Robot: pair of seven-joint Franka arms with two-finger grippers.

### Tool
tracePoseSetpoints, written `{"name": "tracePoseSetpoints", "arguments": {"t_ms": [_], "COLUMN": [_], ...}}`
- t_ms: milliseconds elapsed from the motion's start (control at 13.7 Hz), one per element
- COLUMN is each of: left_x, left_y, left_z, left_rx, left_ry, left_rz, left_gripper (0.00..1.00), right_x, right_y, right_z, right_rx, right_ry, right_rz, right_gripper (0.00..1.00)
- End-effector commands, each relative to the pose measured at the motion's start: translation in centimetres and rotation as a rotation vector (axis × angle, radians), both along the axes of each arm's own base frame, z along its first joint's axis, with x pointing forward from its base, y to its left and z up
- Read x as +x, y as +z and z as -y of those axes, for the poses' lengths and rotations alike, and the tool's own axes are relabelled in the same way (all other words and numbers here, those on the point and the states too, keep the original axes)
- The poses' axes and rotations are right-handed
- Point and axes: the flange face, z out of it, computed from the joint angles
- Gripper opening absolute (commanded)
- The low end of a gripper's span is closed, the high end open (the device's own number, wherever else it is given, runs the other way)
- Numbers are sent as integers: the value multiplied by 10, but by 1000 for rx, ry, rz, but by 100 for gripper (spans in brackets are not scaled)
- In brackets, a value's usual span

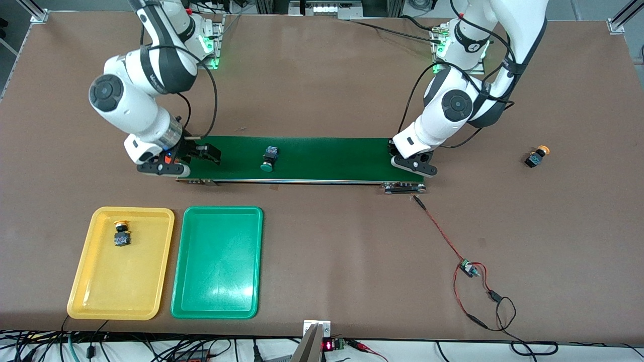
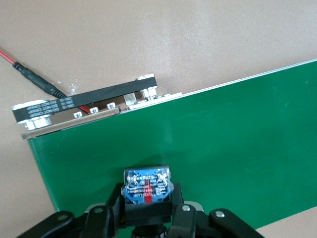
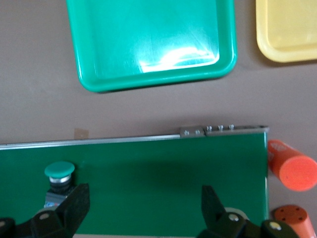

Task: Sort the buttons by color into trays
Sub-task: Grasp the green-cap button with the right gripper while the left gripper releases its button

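Black button body (image 2: 147,191) (cap hidden) sits clamped in left gripper (image 2: 147,218).

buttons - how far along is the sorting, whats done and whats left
Done: one yellow button lies in the yellow tray. In hand: the left gripper is shut on a button over the belt's end; the green button sits mid-belt before the open right gripper. Left: the green tray holds nothing, and another yellow button lies off the belt.

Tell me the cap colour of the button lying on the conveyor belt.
Green. The button on the belt shows its cap best in the right wrist view.
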Motion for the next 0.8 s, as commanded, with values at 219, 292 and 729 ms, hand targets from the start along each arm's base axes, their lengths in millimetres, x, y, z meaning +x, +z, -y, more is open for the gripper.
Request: {"name": "tracePoseSetpoints", "arguments": {"t_ms": [219, 292, 729], "left_x": [9, 14, 57], "left_y": [5, 15, 107], "left_z": [-2, -5, -61], "left_rx": [-19, -20, 10], "left_ry": [7, 14, 112], "left_rz": [22, 37, 61], "left_gripper": [75, 100, 100], "right_x": [-21, -22, -18], "right_y": [-14, -18, -32], "right_z": [-13, -15, -59], "right_rx": [-71, -118, -178], "right_ry": [-54, -64, -76], "right_rz": [-21, -27, -20], "right_gripper": [100, 100, 100]}}
